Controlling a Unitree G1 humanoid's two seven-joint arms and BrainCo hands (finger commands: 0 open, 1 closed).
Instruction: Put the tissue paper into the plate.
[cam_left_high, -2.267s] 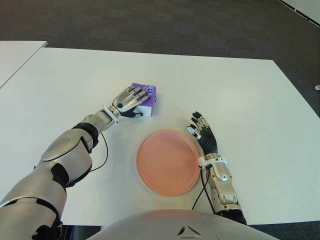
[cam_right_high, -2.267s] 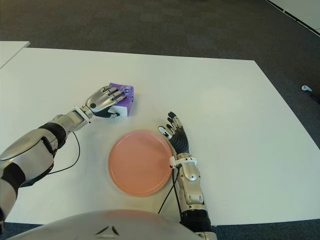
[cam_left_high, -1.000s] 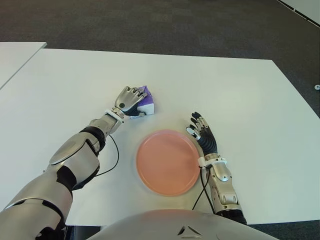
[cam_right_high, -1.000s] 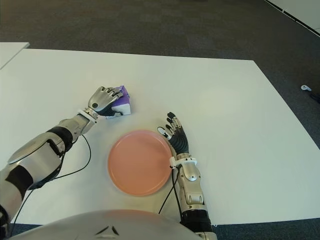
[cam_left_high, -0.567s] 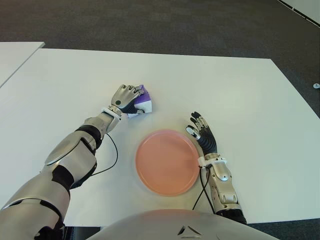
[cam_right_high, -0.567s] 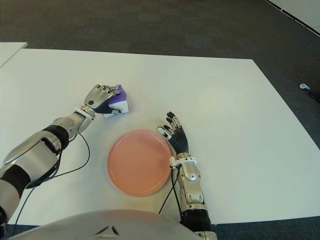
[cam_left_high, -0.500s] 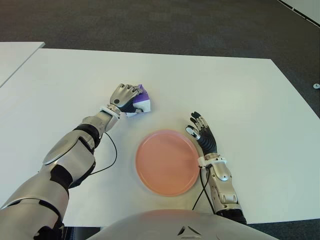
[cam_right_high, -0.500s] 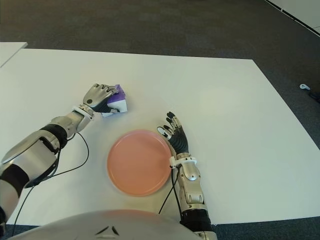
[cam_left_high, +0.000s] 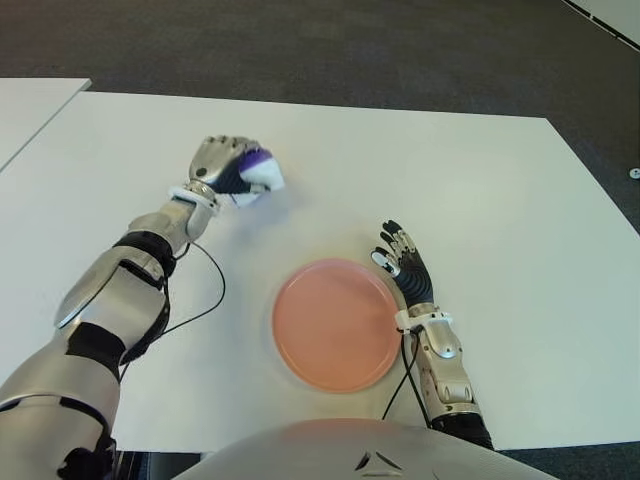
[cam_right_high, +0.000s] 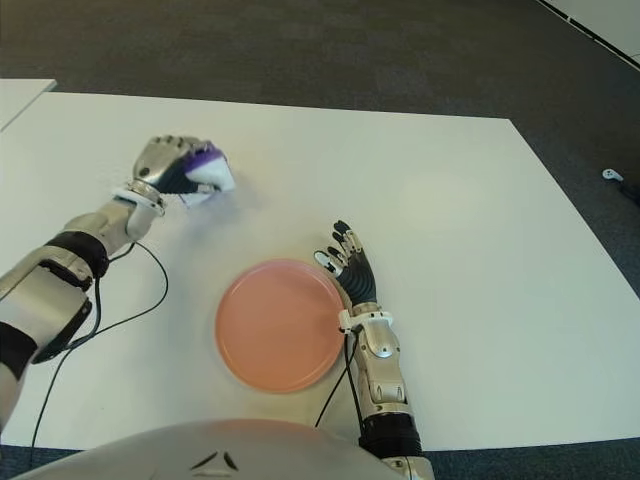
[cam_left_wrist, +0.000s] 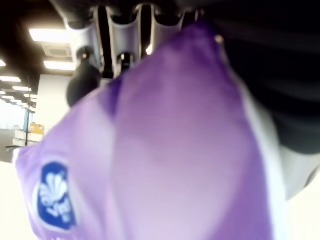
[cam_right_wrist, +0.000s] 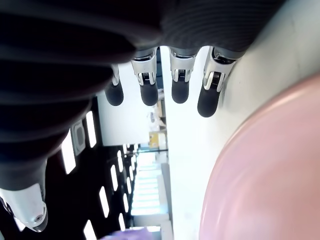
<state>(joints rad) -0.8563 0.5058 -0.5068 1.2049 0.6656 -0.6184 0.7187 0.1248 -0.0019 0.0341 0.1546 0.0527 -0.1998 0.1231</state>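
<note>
— So, how far along were you?

— My left hand (cam_left_high: 222, 163) gripped the tissue pack (cam_left_high: 258, 173), apparently lifted, well left of the empty plate (cam_left_high: 333, 322). Right hand (cam_left_high: 405, 268) lay slack beside it.

A: Any room on the table (cam_left_high: 480, 180)?
B: Plenty. Bare white top between the left hand (cam_left_high: 222, 168) and the plate (cam_left_high: 335, 323); nothing stands in that stretch.
A: The hand is carrying something?
B: Yes, a tissue pack (cam_left_high: 256, 172), fingers curled round it, up at the far left, well apart from the plate.
A: Anything at the plate's edge?
B: The right hand (cam_left_high: 405, 272), fingers spread, holding nothing, just beside the plate's right rim. That side is blocked.
A: Left side?
B: A black cable (cam_left_high: 205, 300) loops over the table near the left forearm, short of the plate. The plate's far and left rims are open.
</note>
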